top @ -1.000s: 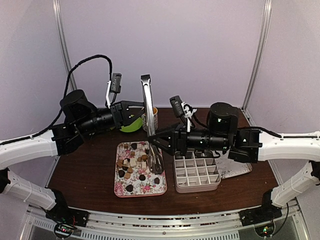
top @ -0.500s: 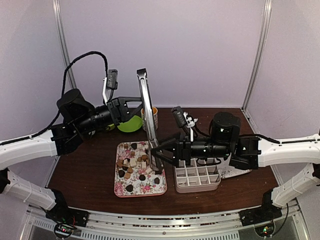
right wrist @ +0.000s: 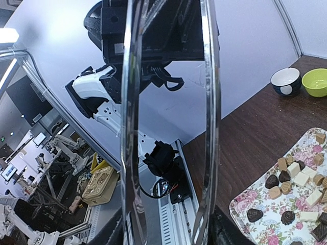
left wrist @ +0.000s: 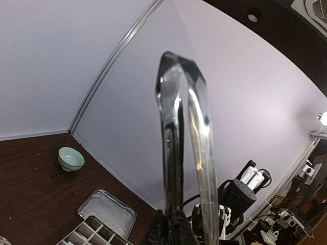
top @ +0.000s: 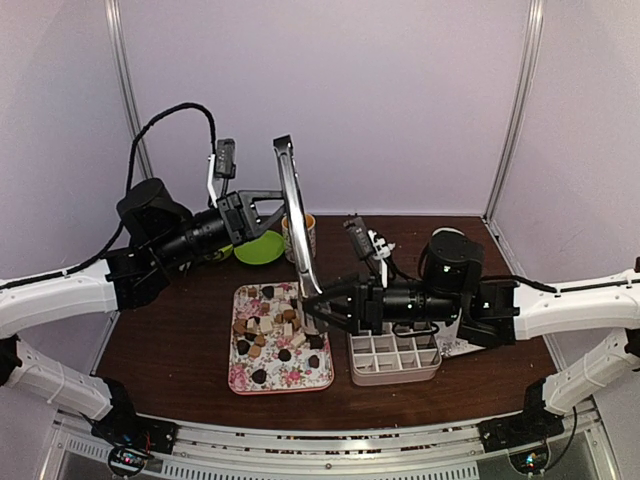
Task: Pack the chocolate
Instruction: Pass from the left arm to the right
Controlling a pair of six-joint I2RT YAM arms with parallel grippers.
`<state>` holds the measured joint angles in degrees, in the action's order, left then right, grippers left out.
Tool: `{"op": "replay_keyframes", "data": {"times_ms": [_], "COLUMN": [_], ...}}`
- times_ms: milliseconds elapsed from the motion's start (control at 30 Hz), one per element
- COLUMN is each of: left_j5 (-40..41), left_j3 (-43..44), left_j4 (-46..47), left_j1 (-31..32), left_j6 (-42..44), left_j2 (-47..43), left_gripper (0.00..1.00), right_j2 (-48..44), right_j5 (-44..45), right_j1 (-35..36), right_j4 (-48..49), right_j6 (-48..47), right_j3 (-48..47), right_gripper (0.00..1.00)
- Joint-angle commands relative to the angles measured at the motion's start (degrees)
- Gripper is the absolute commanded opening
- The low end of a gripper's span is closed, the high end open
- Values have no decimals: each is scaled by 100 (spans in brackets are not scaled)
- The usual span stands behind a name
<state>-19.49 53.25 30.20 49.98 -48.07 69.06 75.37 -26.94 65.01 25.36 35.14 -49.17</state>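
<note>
The chocolate (top: 272, 335) lies as several small dark, tan and white pieces on a floral tray (top: 240, 385); the right wrist view shows the chocolate (right wrist: 286, 178) too. Metal tongs (top: 291, 200) stand nearly upright over the tray, hinge end up. My left gripper (top: 283, 203) meets them high up. In the left wrist view the left gripper (left wrist: 179, 232) is shut on one arm of the tongs (left wrist: 173, 127). My right gripper (top: 312, 312) holds their lower part well above the tray. Its view has the right gripper (right wrist: 168, 232) pressing both arms of the tongs (right wrist: 130, 127) from outside.
A pinkish-beige compartment box (top: 395, 357) sits right of the floral tray, under my right arm, with a clear lid (left wrist: 107, 214) beyond it. A green bowl (top: 258, 248) and a patterned cup (top: 305, 235) stand behind the tray. A pale bowl (left wrist: 70, 158) sits by the back wall.
The right arm slid down the tongs toward the tray and its jaws closed in on both arms. The left gripper rose slightly and the tongs' top leaned a little left.
</note>
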Motion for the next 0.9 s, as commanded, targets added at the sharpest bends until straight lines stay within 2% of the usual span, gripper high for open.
{"op": "replay_keyframes", "data": {"times_ms": [0,33,133,167,267,400,500,567,667,867], "left_j5": [419,434,336,252,2,-129,-167,-178,-90,-92], "left_j3": [-21,-45,-78,-78,-29,18,25,56,125,153], "left_j4": [-38,-14,182,271,423,391,345,263,-51,-178], "left_j1": [30,30,30,30,30,30,29,30,30,-14], "left_j6": [-233,-327,-473,-508,-576,-589,-624,-676,-761,-965], "left_j2": [131,167,321,370,486,523,537,566,611,668], "left_gripper": [7,7,5,4,2,1,1,1,2,3], "right_j2": [153,198,355,413,465,428,400,397,476,571], "right_j5": [253,237,277,277,288,367,418,474,429,320], "right_j1": [21,20,-8,-31,-122,-186,-237,-275,-375,-434], "right_j4": [359,470,725,813,945,624,574,579,588,873], "right_j6": [337,455,744,813,909,712,715,825,1208,1612], "right_j3": [-15,2,17,20,-24,-214,-260,-254,-307,-240], "right_gripper": [47,48,64,66,68,66,71,69,60,54]}}
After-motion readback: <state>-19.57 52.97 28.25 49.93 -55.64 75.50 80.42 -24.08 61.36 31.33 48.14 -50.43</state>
